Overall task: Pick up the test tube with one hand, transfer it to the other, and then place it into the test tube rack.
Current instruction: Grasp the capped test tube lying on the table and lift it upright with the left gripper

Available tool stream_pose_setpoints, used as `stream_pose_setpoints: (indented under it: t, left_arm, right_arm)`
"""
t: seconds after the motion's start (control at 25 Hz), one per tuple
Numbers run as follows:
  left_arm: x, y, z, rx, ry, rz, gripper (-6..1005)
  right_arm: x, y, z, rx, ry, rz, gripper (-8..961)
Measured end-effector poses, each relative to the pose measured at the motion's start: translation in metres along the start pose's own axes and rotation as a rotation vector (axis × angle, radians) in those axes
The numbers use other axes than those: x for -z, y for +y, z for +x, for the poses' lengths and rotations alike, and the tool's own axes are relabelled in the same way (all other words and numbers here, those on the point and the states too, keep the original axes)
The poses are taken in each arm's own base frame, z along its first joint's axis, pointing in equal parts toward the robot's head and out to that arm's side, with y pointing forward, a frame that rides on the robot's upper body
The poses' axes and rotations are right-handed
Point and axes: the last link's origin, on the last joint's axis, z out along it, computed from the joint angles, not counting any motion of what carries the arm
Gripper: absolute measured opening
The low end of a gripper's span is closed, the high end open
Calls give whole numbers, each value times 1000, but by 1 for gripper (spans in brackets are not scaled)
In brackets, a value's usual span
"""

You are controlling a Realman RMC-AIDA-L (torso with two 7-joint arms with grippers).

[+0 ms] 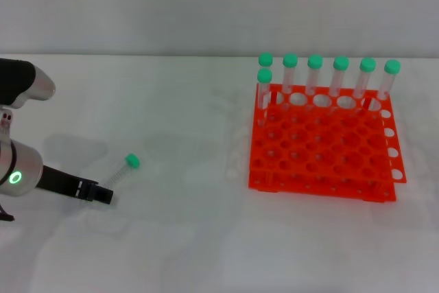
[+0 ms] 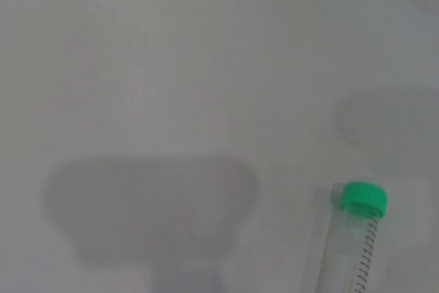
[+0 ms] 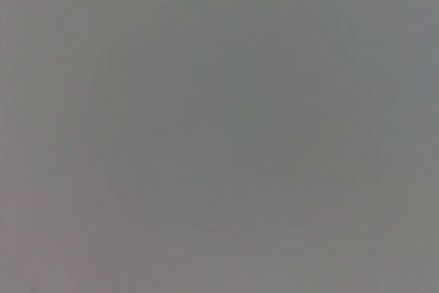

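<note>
The test tube [image 1: 118,174] lies flat on the white table at the left, its green cap [image 1: 132,161] pointing away from me. It also shows in the left wrist view [image 2: 350,252], cap end up. My left gripper [image 1: 100,193], black on a white-and-silver arm with a green light, is low over the table, its tip right at the tube's tapered end. The orange test tube rack [image 1: 322,149] stands at the right. My right gripper is out of view; its wrist view shows only a plain grey surface.
Several green-capped tubes [image 1: 315,77] stand upright in the rack's back row, one more at its far left corner [image 1: 265,87]. White table [image 1: 192,238] lies between the loose tube and the rack. A pale wall runs behind.
</note>
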Motion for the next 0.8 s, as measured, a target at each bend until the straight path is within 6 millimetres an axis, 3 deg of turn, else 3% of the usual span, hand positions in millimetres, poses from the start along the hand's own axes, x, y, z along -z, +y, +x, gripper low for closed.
stream_pose_setpoints:
  t: [0.48,0.64,0.8]
  left_arm:
    - [-2,4,5,-15,-13,-8,649]
    - [4,12,16,-57,-23,-10,619]
    - [5,8,19,-45,-48,7,508]
  right_arm:
    - [0,0,0,-2,-1,3,886]
    - [0,0,0,-2,-2,4,885]
    - [-1,0,-1,-3,-5,4,885]
